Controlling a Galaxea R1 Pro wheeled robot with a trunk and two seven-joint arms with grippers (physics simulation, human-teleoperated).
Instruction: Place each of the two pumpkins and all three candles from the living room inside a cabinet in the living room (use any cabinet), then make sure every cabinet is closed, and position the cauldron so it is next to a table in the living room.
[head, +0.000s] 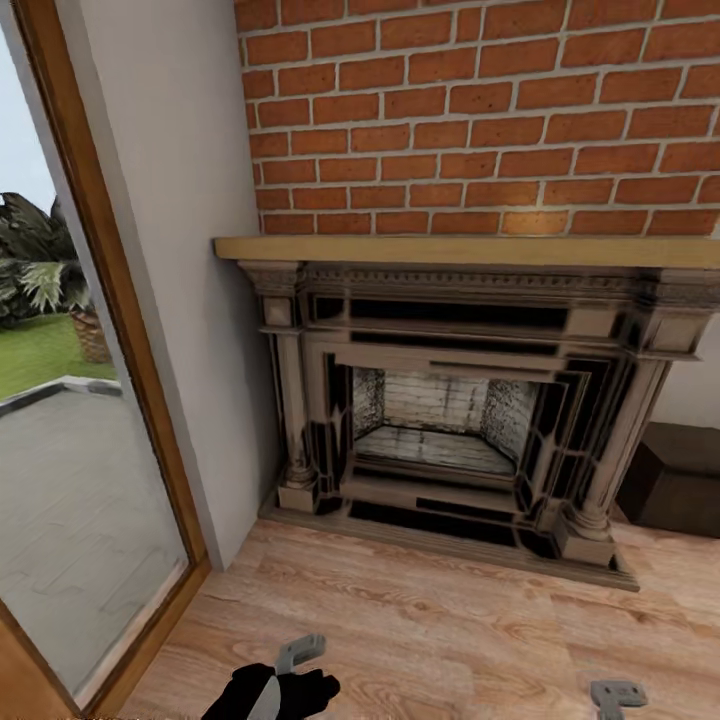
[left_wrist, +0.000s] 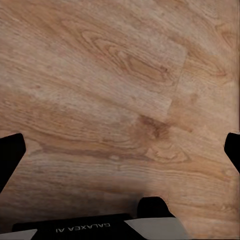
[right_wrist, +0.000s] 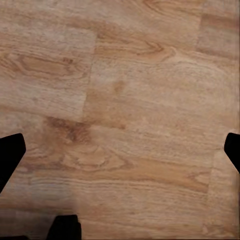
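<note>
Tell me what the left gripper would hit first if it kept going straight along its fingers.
Judging by the left wrist view, the left gripper points at bare wooden floor, fingers wide apart and nothing between them. It would likely meet the floor first; how far off is unclear.

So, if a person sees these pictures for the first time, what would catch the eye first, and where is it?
The ornate fireplace surround fills the middle of the head view, under a red brick wall. To its left a tall glass door shows a patio and plants. A dark-brown cabinet peeks in at the right edge, and both wrist views look down on bare wooden floor, each with the fingertips spread wide.
</note>
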